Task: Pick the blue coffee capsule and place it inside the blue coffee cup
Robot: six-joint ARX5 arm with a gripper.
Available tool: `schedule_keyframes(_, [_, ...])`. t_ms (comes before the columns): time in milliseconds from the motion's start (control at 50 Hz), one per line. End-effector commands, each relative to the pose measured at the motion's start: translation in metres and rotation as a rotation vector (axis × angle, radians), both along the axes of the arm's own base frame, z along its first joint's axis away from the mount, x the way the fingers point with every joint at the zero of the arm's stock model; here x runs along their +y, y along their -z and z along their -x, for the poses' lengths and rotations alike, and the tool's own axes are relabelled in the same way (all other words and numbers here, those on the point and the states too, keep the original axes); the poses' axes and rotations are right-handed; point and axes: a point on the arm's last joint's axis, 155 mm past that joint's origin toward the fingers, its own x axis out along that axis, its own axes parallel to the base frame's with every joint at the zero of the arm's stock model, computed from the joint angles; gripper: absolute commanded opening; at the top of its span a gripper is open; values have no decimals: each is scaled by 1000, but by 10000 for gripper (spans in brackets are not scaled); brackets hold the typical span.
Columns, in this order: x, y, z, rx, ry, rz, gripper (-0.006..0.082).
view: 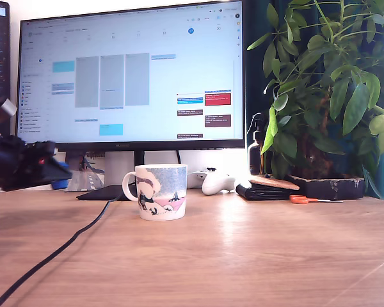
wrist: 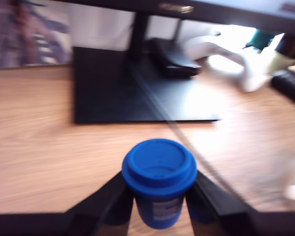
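In the exterior view, the black arm enters at the middle left of the frame, above the wooden table (view: 256,256). Its claw (view: 56,174) points toward the frame's centre, and a patch of blue shows at its tip: the blue coffee capsule (view: 60,181), mostly hidden by the dark fingers. The claw hangs clear of the tabletop. The blue coffee cup (view: 161,191) stands upright near the centre of the frame, its handle turned toward the exterior view's left, well apart from the claw. A black cable (view: 57,251) runs across the table from the lower left corner up toward the cup's left side. Behind the cup a large monitor (view: 131,73) fills the upper half of the frame. To the right of the cup lie a white game controller (view: 216,181), a dark wallet-like item (view: 264,190) and orange scissors (view: 301,199). A leafy potted plant (view: 326,83) takes up the right side.

In the wrist view, the capsule (wrist: 159,183) sits at the lower centre of the frame, upright with its wide flat rim on top and a pale label on its side. The two black fingers (wrist: 101,201) press against its body from either side, so the claw is clamped on the capsule. Beyond it, the upper part of the frame shows the monitor's black base plate (wrist: 113,88), blurred, resting on the table.
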Motion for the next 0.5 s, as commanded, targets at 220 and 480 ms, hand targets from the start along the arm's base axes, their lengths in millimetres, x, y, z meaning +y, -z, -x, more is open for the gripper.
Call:
schedule_keyframes(220, [-67,-46,20,-96,170,44,96])
schedule_keyframes(480, [-107,-60,39,-124,261,54,96])
